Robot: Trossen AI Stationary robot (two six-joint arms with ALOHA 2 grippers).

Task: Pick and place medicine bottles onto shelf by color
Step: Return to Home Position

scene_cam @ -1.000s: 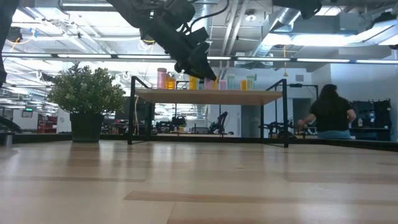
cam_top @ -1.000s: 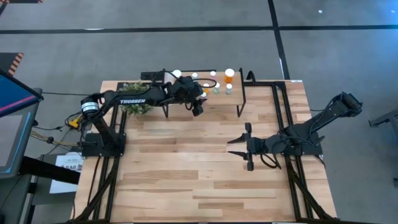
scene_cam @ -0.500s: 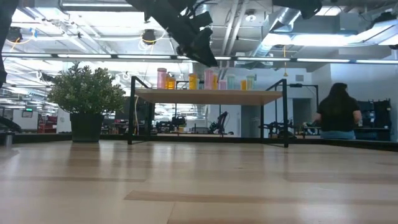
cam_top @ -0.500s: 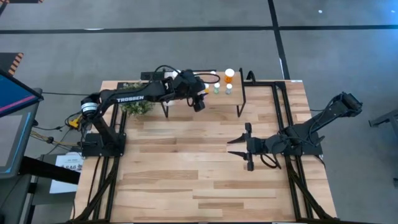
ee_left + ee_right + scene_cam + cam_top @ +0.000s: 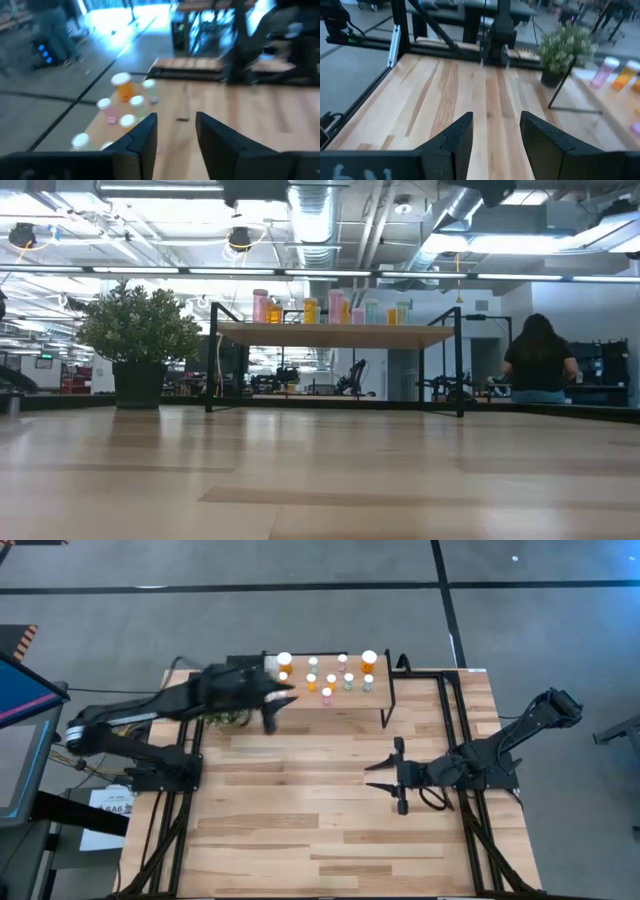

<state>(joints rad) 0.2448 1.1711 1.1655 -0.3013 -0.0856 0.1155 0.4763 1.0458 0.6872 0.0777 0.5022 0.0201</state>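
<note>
High view places the medicine bottles [image 5: 327,677] upright on the shelf [image 5: 345,708], spread in rows from its far edge to near its front edge with white caps up. Low view shows them as one close row with pink, orange and pale green bodies. No bottle is visible on the tabletop [image 5: 300,820].

The left gripper [image 5: 287,693] is at the shelf's left end, near the plant [image 5: 222,712] and apart from the bottles. Its fingers are spread and hold nothing. The right gripper [image 5: 374,776] waits over mid-table, fingers likewise spread and empty.

Handling, as a judgement:
- Each bottle is likely light, rigid plastic with a smooth wall, and a loose pinch may let it slip.
- The narrow base and tall body suggest that it tips easily.
- Take hold across the body, just below the cap, with the fingers level.
- Neighbouring bottles stand close together, so approach from above to avoid knocking one over.
</note>
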